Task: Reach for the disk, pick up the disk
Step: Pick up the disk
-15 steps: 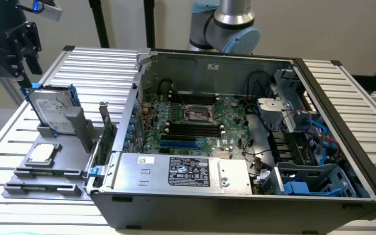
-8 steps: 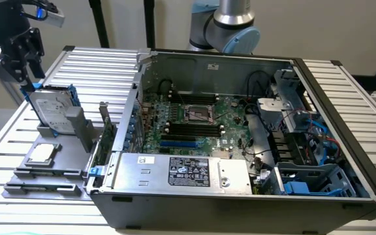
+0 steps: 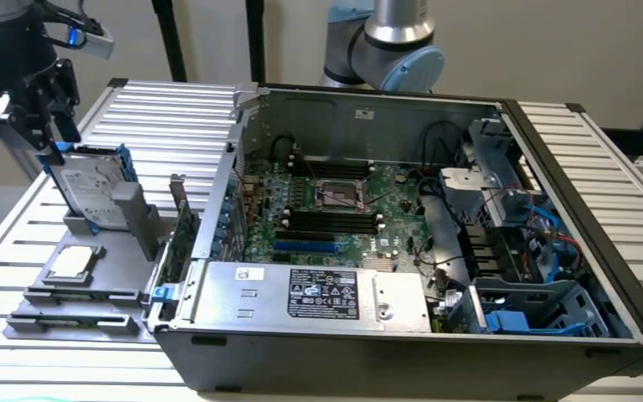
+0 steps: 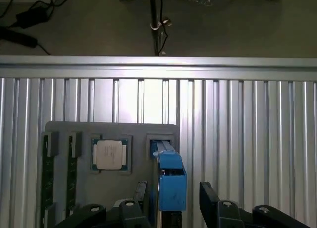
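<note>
While the disk [image 3: 90, 191] stands on edge in its holder [image 3: 131, 213] on the desk [image 3: 64, 368], the empty tool [image 4: 173, 191] straddles it wide open; stiff, fragile thing, I'd pinch its flat sides

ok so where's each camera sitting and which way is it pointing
Exterior view: off the arm, raised, looking down across the slatted table and open computer case; shows the arm and gripper over the disk.
Wrist view: on the wrist, looking down between the fingers at the disk, edge-on in the grey holder.
Shared: disk, grey holder, processor chip, table slats.
</note>
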### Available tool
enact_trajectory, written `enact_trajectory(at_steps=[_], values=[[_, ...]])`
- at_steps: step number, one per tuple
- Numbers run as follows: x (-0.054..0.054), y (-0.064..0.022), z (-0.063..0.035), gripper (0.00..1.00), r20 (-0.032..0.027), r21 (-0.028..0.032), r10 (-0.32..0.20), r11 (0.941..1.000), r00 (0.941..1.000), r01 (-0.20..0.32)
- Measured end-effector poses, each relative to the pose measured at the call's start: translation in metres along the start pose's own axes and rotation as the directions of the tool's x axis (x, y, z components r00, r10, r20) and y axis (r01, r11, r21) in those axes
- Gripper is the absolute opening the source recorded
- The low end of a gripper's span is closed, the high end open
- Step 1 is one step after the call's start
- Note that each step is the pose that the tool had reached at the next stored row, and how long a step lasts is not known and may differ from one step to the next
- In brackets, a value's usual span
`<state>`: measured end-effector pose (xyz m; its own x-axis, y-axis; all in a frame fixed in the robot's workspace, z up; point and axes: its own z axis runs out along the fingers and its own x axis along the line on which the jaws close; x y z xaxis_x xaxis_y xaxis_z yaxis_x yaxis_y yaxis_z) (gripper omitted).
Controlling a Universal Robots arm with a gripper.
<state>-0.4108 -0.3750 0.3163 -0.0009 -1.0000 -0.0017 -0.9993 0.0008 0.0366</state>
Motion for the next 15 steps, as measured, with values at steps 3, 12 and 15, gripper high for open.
enact_trajectory(at_steps=[3, 12, 15], values=[[0.000, 0.0005, 0.0055, 0.54, 0.0000, 0.0000, 0.000, 1.0000, 1.0000, 0.000], [0.000, 0.0028, 0.0149, 0.54, -0.0003, 0.0000, -0.006, 1.0000, 1.0000, 0.006], [0.000, 0.0029, 0.0165, 0.54, -0.0003, 0.0001, -0.008, 1.0000, 1.0000, 0.008]])
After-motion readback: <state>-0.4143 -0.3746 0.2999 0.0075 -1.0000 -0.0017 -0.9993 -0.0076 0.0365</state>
